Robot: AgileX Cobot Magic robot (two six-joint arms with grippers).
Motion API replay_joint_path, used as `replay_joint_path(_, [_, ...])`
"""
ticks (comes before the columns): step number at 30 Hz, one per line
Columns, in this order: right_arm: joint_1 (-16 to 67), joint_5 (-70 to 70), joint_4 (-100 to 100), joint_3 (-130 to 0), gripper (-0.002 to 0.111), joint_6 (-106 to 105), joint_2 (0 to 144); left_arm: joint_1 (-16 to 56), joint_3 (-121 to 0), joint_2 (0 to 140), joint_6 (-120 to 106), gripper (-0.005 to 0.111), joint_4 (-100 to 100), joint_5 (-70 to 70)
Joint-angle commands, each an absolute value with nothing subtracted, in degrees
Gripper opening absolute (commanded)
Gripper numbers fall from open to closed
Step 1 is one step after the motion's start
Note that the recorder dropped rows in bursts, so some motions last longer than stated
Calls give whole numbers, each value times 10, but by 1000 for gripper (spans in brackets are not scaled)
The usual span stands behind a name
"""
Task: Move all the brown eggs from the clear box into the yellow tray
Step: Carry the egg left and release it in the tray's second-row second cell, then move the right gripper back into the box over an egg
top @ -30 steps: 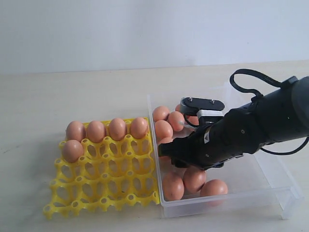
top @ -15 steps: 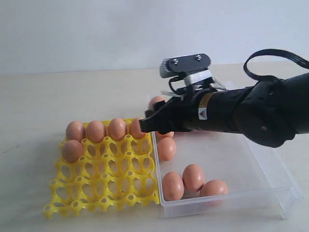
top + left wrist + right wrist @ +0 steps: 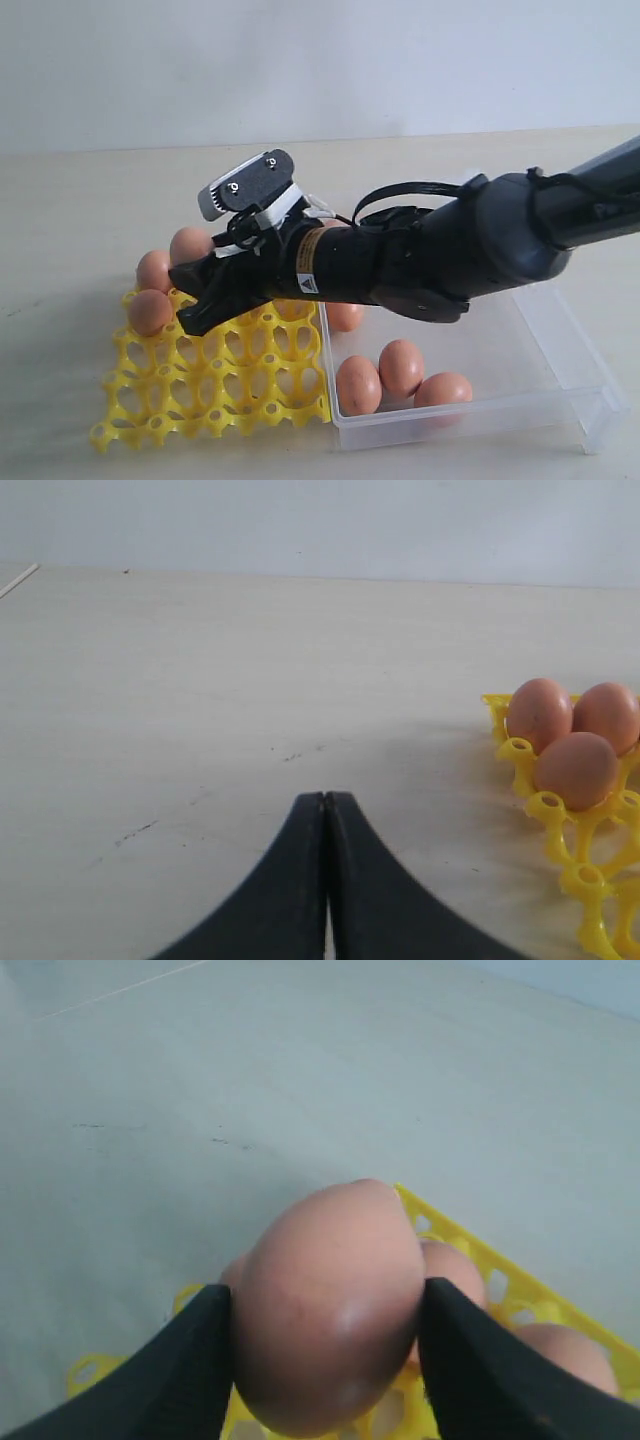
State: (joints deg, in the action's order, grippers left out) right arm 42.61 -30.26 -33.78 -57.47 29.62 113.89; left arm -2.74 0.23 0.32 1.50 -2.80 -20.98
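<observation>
My right gripper (image 3: pixel 325 1295) is shut on a brown egg (image 3: pixel 330 1310), one finger on each side of it. In the exterior view that gripper (image 3: pixel 195 298) hangs over the left part of the yellow tray (image 3: pixel 230 400), and the held egg (image 3: pixel 190 245) shows above the fingers. Two more eggs (image 3: pixel 150 310) sit in the tray's left cups; the arm hides others. The clear box (image 3: pixel 560 335) holds several eggs (image 3: pixel 400 368) near its front left. My left gripper (image 3: pixel 326 798) is shut on nothing over bare table, beside the tray corner (image 3: pixel 560 830) with three eggs (image 3: pixel 577 770).
The right arm (image 3: pixel 450 250) stretches low across the box and the tray's back rows. The tray's front rows (image 3: pixel 250 380) are open cups. Light tabletop (image 3: pixel 80 200) lies left of and behind the tray.
The right gripper rose out of the clear box with an egg and swung left, from the box over the tray's edge to above the tray's left cups.
</observation>
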Motion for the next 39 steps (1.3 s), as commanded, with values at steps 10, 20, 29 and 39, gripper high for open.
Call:
replay_joint_path(10, [427, -310, -370, -633, 0, 363, 1209, -24, 0, 0, 18, 0, -31, -204])
replay_joint_path(20, [423, -292, -361, -633, 50, 393, 1209, -24, 0, 0, 18, 0, -31, -204])
replay_joint_path(29, [420, -277, -377, -633, 65, 437, 1190, -24, 0, 0, 18, 0, -31, -204])
replay_joint_path(39, [420, 166, -341, -633, 22, 404, 981, -24, 0, 0, 18, 0, -31, -204])
